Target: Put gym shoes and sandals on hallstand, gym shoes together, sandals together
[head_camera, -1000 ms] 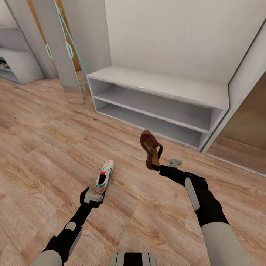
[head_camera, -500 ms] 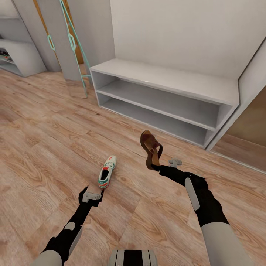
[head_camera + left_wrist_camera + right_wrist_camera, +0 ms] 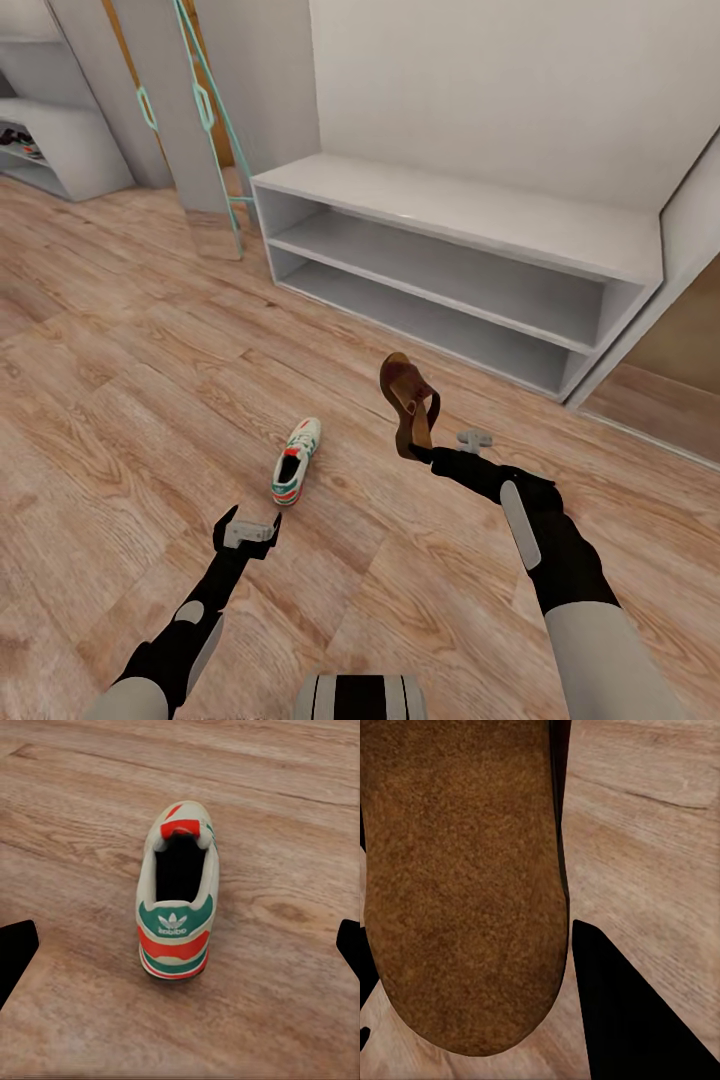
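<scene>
A white gym shoe point(image 3: 296, 462) with green and red-orange heel lies on the corridor floor point(image 3: 120, 400), toe pointing away. My left gripper point(image 3: 248, 530) hovers open just behind its heel, apart from it. In the left wrist view the gym shoe point(image 3: 178, 892) sits centred between the spread fingertips point(image 3: 16, 952) of the left gripper point(image 3: 182, 949). My right gripper point(image 3: 425, 450) is shut on a brown sandal point(image 3: 406, 402), held upright above the floor. The sandal's sole point(image 3: 465, 885) is close before the right wrist camera. The hallstand point(image 3: 450, 205) stands ahead with bare shelves.
A second grey shelf unit point(image 3: 60, 150) stands at the far left with small dark items on it. A tall grey panel with a turquoise frame point(image 3: 200, 100) leans left of the hallstand. A dark doorway point(image 3: 670, 350) opens at the right.
The whole view has shifted, so the camera has moved. The gym shoe now lies a little farther from my left gripper. Both arms keep their pose and the sandal stays gripped.
</scene>
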Available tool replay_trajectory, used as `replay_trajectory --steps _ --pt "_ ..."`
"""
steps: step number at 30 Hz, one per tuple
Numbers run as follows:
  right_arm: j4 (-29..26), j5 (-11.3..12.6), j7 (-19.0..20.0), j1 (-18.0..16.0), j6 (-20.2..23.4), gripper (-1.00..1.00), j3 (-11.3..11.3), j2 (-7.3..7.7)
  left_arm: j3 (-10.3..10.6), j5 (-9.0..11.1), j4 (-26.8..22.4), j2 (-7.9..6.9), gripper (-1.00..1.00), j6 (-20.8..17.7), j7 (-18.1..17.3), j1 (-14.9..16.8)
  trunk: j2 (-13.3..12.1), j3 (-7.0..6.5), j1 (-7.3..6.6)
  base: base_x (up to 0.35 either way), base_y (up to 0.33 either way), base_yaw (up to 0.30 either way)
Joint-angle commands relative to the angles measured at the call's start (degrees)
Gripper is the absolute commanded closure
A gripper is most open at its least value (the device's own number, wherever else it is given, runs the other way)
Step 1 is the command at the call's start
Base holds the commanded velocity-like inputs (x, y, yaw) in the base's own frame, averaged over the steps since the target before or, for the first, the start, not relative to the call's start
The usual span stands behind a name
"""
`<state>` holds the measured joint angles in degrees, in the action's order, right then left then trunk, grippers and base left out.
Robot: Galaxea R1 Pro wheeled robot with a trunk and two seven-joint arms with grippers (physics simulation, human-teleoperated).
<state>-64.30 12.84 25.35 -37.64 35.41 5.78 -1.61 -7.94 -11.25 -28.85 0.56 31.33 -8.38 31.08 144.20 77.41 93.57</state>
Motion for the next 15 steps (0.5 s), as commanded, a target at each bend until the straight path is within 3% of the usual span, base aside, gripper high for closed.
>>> replay_trajectory --steps 1,5,11,15 --pt "-0.04 0.43 0.05 -0.04 0.53 1.00 0.18 -0.06 -0.48 -0.52 0.02 0.06 -1.00 0.22 -0.32 0.04 0.02 0.06 -0.01 0.000 0.000 0.028" --pt "-0.04 0.45 0.05 -0.04 0.53 1.00 0.16 -0.06 -0.44 -0.52 0.02 0.06 -1.00 0.22 -0.29 0.04 0.02 0.08 -0.01 0.002 0.000 0.009" --pt "-0.04 0.43 0.05 -0.03 0.53 1.00 0.15 -0.06 -0.42 -0.49 0.02 0.06 -1.00 0.22 -0.30 0.04 0.02 0.09 -0.01 0.273 0.000 0.001" --pt "-0.04 0.44 0.05 -0.06 0.53 1.00 0.18 -0.06 -0.41 -0.50 0.02 0.06 -1.00 0.22 -0.32 0.04 0.02 0.09 -0.01 0.137 0.000 0.000"
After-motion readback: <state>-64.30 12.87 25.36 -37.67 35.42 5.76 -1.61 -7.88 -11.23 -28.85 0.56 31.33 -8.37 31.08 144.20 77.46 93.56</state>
